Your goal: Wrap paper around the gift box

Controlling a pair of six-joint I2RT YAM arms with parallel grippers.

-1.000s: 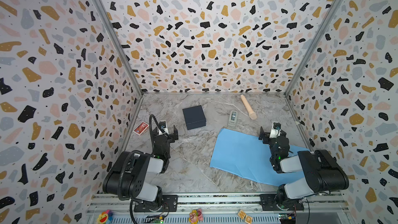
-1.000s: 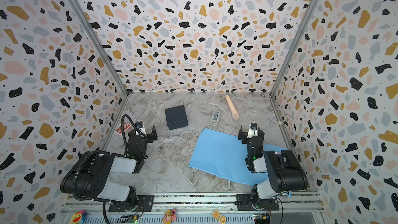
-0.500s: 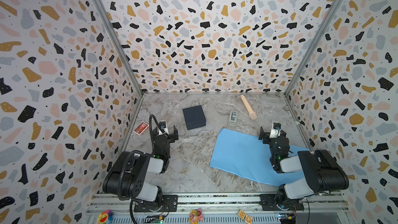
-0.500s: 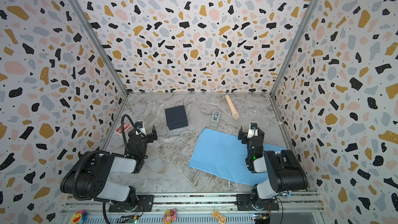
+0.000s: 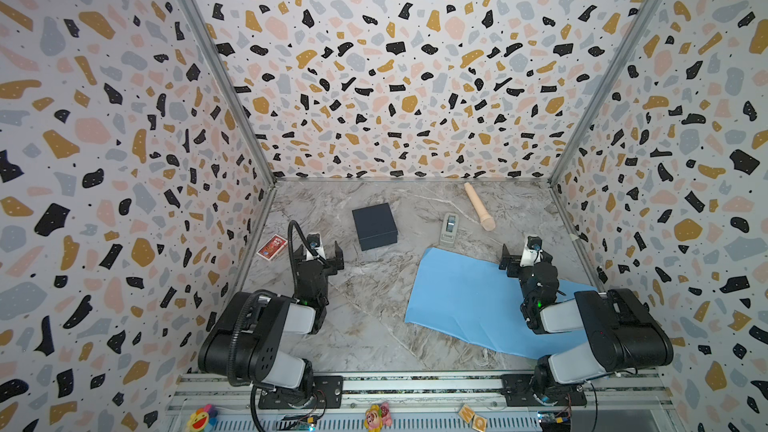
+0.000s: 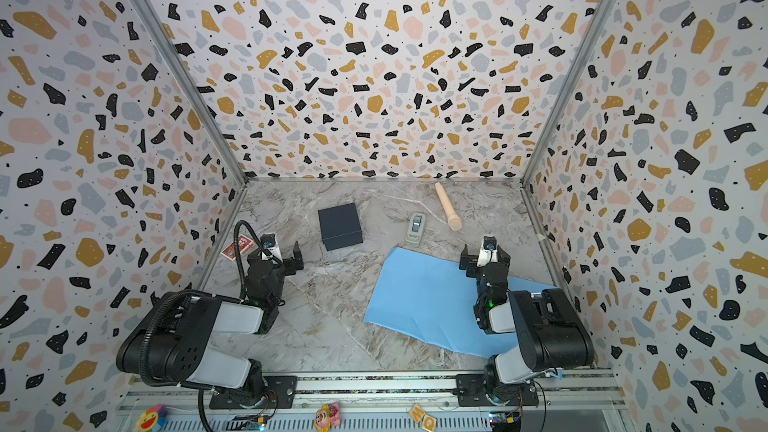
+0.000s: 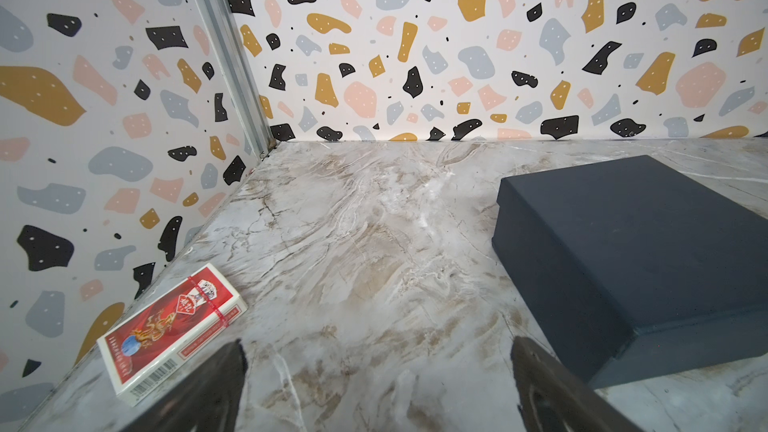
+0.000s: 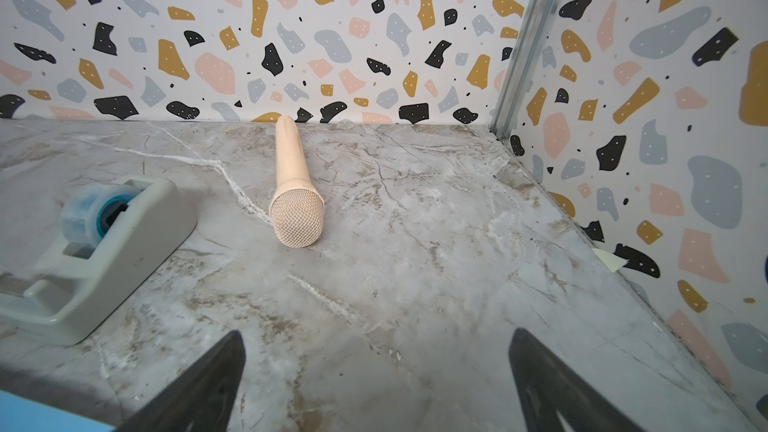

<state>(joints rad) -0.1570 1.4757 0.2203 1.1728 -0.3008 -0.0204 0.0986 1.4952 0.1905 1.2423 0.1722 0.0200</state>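
The dark navy gift box (image 5: 375,226) (image 6: 340,226) sits closed on the marble floor, left of centre toward the back. In the left wrist view the gift box (image 7: 631,251) lies just ahead and to one side of my fingers. The light blue paper (image 5: 465,301) (image 6: 424,301) lies flat at the front right, partly under my right arm; one corner of the paper (image 8: 25,413) shows in the right wrist view. My left gripper (image 5: 322,255) (image 6: 282,257) (image 7: 378,344) stands open and empty, short of the box. My right gripper (image 5: 525,259) (image 6: 484,261) (image 8: 376,336) is open and empty over the paper's far edge.
A red card pack (image 5: 272,247) (image 7: 174,326) lies by the left wall. A grey tape dispenser (image 5: 449,230) (image 8: 95,259) stands just beyond the paper. A beige microphone (image 5: 480,205) (image 8: 293,184) lies near the back wall. Patterned walls close in three sides.
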